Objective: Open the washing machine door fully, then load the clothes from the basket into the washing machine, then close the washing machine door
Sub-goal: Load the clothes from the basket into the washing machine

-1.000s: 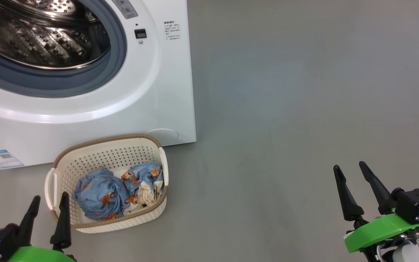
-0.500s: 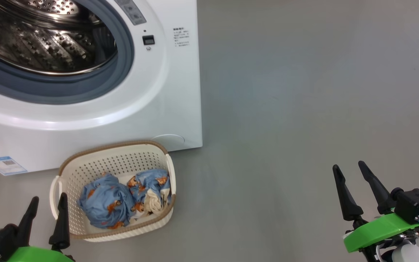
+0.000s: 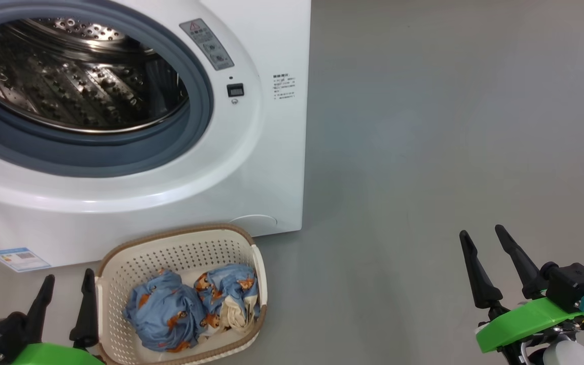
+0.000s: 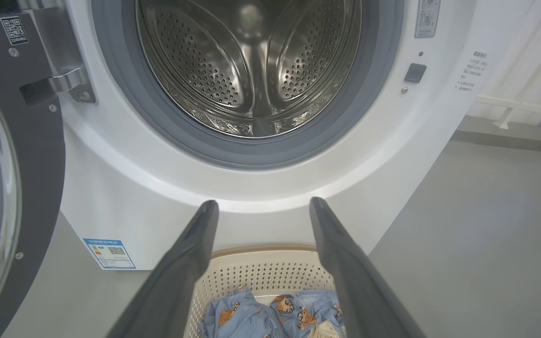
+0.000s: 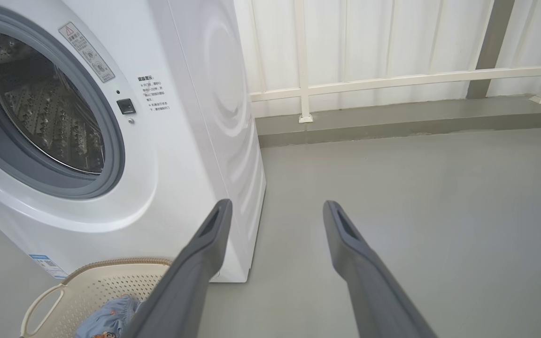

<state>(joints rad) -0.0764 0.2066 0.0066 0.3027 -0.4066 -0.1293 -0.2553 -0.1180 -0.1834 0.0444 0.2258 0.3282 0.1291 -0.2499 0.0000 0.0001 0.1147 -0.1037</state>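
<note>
The basket (image 3: 180, 238) before the washing machine (image 3: 251, 167)
The basket stands on the floor (image 3: 424, 152) just in front of the machine, below the right part of its drum (image 3: 69, 86) opening, with the clothes (image 3: 170, 314) inside it. The washing machine door (image 4: 40, 188) hangs swung out to the left of the opening. The left gripper (image 3: 69, 275) is just left of the basket; the right gripper (image 3: 480, 230) is well apart to the right.
</note>
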